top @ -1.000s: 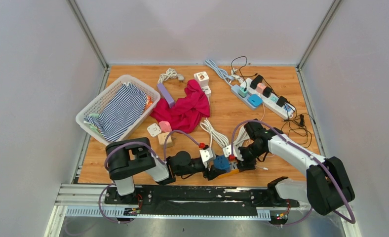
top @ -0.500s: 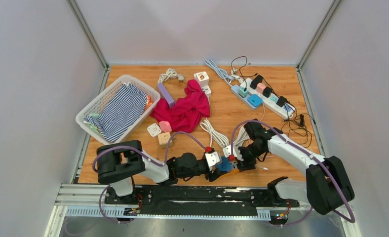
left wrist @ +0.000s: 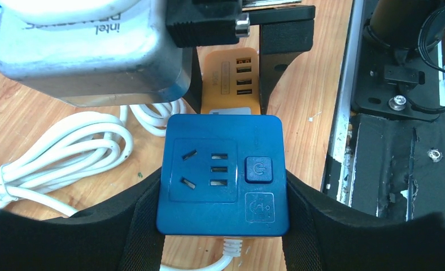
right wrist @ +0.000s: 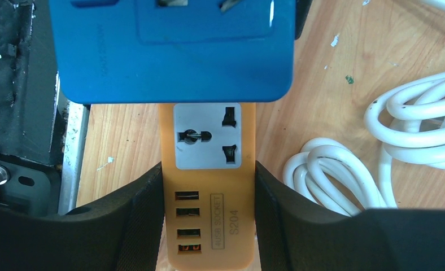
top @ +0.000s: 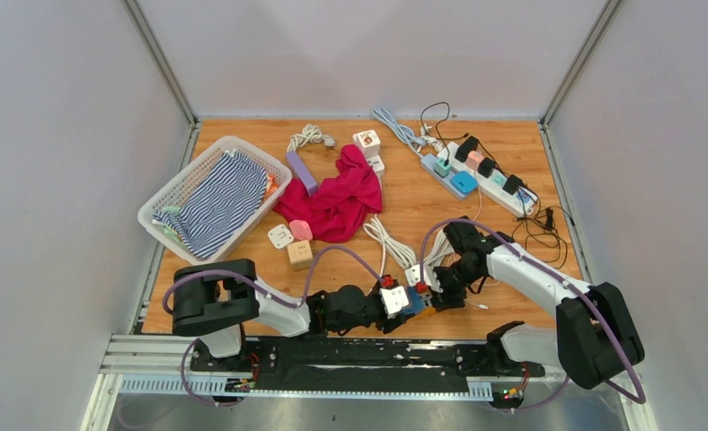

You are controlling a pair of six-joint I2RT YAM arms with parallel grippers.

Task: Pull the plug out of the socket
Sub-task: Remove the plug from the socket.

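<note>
My left gripper [left wrist: 222,189] is shut on a blue cube socket [left wrist: 222,172] with a white cable leaving its near side. My right gripper [right wrist: 209,195] is shut on an orange USB socket strip [right wrist: 209,186]; its grey universal outlet shows empty. The blue cube [right wrist: 172,48] overlaps the strip's far end, and I cannot tell whether they are joined. In the top view both grippers meet at the table's front edge, left [top: 402,303] and right [top: 433,296], with the cube [top: 413,303] and strip [top: 427,312] between them.
White coiled cables [top: 386,238] lie just behind the grippers. Small cube adapters [top: 292,242], a red cloth [top: 341,197] and a white basket [top: 166,202] with striped fabric sit to the left. A white power strip [top: 485,171] with several plugs is at the back right.
My left gripper has turned a little, keeping the blue cube close to the right gripper and over the orange strip. The right arm has stayed put.
</note>
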